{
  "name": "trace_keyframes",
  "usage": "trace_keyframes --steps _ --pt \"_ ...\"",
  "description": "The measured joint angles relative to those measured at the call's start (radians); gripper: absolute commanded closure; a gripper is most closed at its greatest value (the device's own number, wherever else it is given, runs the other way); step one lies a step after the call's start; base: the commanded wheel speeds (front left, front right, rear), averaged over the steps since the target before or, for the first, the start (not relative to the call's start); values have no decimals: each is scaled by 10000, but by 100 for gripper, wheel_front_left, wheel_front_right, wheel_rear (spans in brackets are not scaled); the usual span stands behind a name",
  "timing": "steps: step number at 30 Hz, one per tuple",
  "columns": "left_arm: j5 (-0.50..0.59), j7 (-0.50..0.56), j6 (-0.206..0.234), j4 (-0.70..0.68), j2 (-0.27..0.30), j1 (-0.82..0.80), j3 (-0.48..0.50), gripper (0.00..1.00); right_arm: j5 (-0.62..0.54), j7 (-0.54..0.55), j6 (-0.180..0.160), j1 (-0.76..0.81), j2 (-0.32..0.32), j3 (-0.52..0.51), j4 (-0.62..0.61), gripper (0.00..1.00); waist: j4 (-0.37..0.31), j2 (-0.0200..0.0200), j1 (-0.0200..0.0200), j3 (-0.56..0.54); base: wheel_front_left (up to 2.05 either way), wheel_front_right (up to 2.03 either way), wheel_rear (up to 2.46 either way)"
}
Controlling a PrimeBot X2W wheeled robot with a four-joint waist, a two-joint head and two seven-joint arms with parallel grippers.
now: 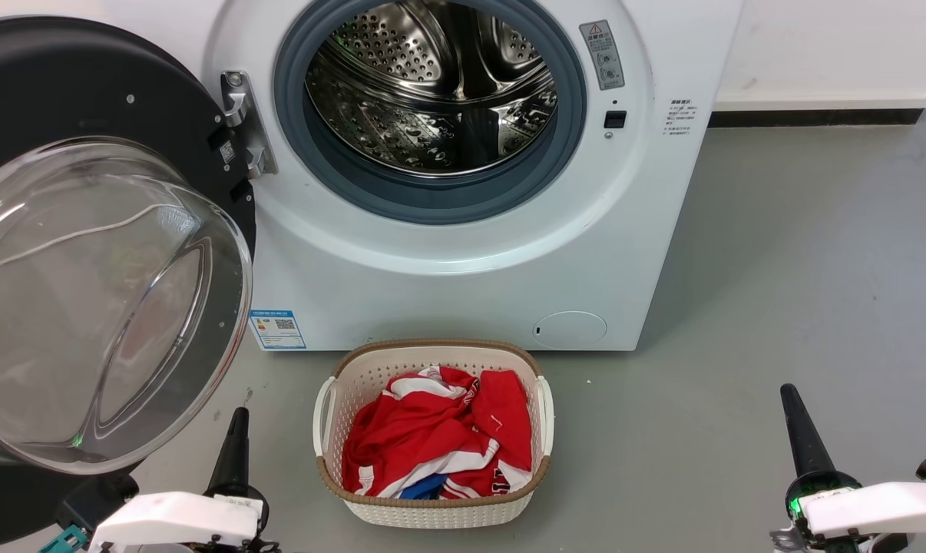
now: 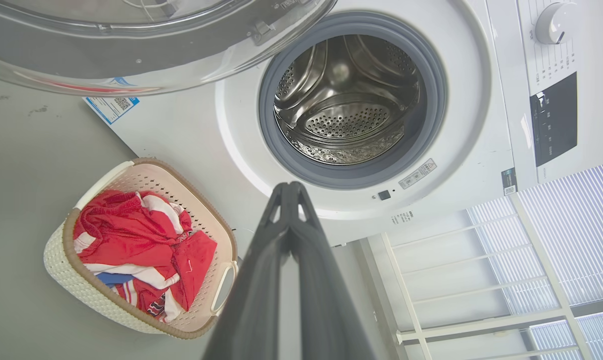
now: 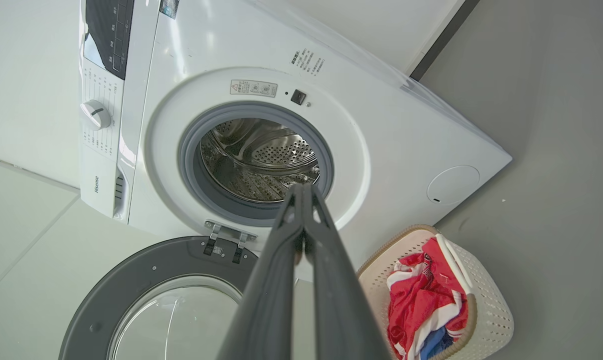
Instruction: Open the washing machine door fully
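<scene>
- One large round glossy black washing machine door (image 1: pixel 71 84), with a clear bulging glass bowl (image 1: pixel 102 307) at its centre, stands wide open on its metal hinge (image 1: pixel 240 123) at the left of the white front-loading machine (image 1: pixel 463 284).
- The grey rubber-rimmed steel drum hole (image 1: pixel 432 92) is wholly uncovered, and the door's edge is clear of it.
- A cream perforated plastic basket (image 1: pixel 432 511) of red-and-white clothes (image 1: pixel 432 438) sits on the grey floor (image 1: pixel 778 269) just before the machine, between the tools.
- Left tool (image 1: pixel 238 418): fingertips pressed together on nothing, near the bowl's lower edge but apart from it.
- Right tool (image 1: pixel 789 395): likewise closed and empty, well apart over open floor.
</scene>
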Motion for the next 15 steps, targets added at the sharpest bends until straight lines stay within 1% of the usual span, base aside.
trace_keyframes --steps 15 --pt "-1542 389 -96 127 0 -278 113 100 1459 376 0 -344 -4 -125 238 100 10 -1 0 54 0 0 0"
